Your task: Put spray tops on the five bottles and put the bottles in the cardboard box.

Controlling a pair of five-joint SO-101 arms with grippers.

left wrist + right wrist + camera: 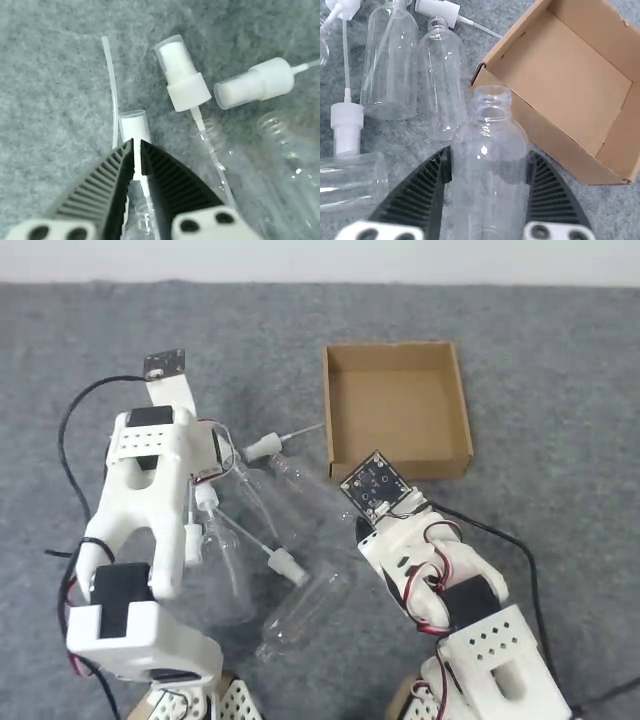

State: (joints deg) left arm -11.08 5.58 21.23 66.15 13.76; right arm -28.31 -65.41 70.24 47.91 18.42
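Nothing in my shut left gripper, above a light-looking spray top [134,126]; right gripper [488,160] clamps a clear bottle [489,120] mid-body. It's likely slippery and crushable, so squeeze gently.

The left claw [136,146] is shut on nothing above a spray top [134,125]; 2 more spray tops [182,75] lie just beyond its tips, clear bottles [280,150] beside them.

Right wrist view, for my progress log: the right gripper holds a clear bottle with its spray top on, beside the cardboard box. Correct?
No: the clear bottle in the right gripper has no spray top; its neck is open, as the right wrist view shows. It is beside the cardboard box.
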